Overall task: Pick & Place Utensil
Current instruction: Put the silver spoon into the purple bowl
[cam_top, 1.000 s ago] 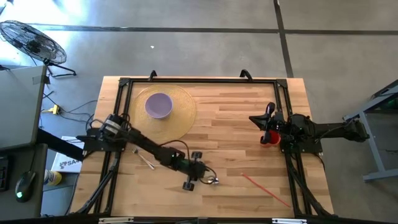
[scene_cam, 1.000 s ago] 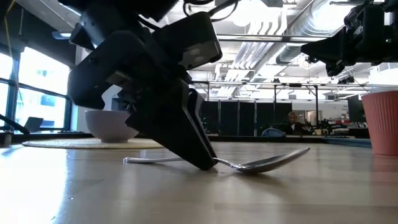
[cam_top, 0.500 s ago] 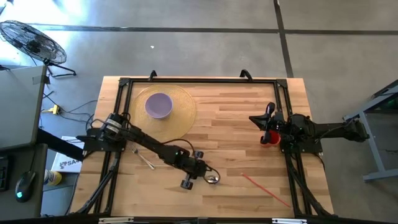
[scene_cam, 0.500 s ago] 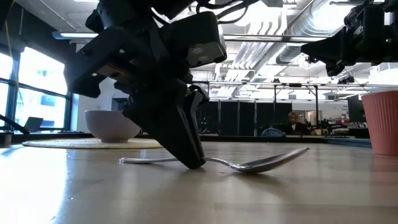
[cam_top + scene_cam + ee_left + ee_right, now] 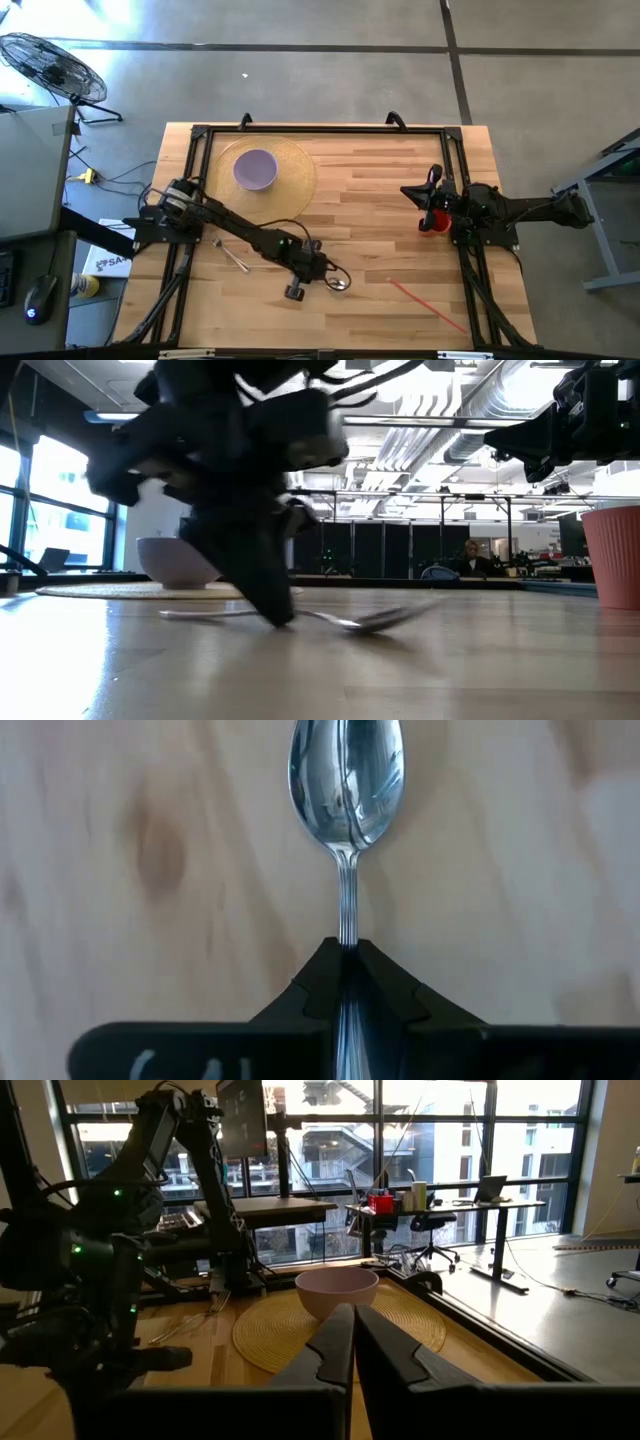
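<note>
A silver spoon (image 5: 345, 780) lies on the wooden table near its near edge, at the middle (image 5: 338, 284); the low view shows its bowl (image 5: 372, 621) resting on the wood. My left gripper (image 5: 345, 958) stands over the spoon's handle and is shut on it (image 5: 320, 277). My right gripper (image 5: 352, 1342) is shut and waits at the table's right side (image 5: 432, 188), above a red cup (image 5: 430, 224). My left gripper pinches the spoon's handle (image 5: 346, 915) between its two fingers, some way behind the bowl. The fingers (image 5: 268, 605) come from above, slanting down. The spoon lies on the table, with the rest of the handle (image 5: 195, 614) sticking out on the fingers' other side.
A purple bowl (image 5: 255, 168) sits on a round woven mat (image 5: 295, 180) at the far left. A fork (image 5: 233, 256) lies left of the left arm. A thin red stick (image 5: 425, 300) lies near the right near corner. A black frame (image 5: 320, 130) runs along the table's edges.
My left gripper has moved toward the table's left, low over the wood and turning a little. The spoon has slid along the table to the left with it, and its bowl is still tilted about as before.
</note>
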You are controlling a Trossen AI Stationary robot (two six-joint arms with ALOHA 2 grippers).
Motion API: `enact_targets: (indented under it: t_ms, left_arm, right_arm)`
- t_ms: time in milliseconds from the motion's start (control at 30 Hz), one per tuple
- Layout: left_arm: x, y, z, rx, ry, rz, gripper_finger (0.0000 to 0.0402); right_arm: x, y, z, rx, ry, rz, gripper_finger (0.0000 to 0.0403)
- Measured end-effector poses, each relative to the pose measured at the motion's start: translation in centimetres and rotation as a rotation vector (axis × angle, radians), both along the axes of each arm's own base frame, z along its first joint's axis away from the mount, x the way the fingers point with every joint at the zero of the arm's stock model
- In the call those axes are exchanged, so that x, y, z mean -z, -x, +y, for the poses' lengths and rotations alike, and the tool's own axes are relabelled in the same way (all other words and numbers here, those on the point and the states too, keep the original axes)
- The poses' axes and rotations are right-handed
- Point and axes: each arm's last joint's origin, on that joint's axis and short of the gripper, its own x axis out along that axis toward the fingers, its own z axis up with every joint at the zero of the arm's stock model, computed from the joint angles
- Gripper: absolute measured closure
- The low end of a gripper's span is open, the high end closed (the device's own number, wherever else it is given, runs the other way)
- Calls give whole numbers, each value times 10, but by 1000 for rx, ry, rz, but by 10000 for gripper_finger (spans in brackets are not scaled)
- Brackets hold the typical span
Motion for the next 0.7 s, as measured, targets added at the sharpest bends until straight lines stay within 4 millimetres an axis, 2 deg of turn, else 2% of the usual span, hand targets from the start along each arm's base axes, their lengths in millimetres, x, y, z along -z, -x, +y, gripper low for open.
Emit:
enact_targets:
  t_ms: [133, 267, 500, 700]
  left_arm:
    - [-16, 12, 8, -19, -45, 55, 386]
    - [-34, 27, 26, -76, -113, 144, 387]
    - [-64, 53, 78, -222, -163, 308, 387]
    - [-101, 81, 123, -363, -154, 342, 387]
  right_arm:
    - [0, 0, 0, 0, 0, 0, 397]
    - [0, 0, 0, 0, 0, 0, 396]
    - [0, 0, 0, 0, 0, 0, 394]
    - [0, 0, 0, 0, 0, 0, 398]
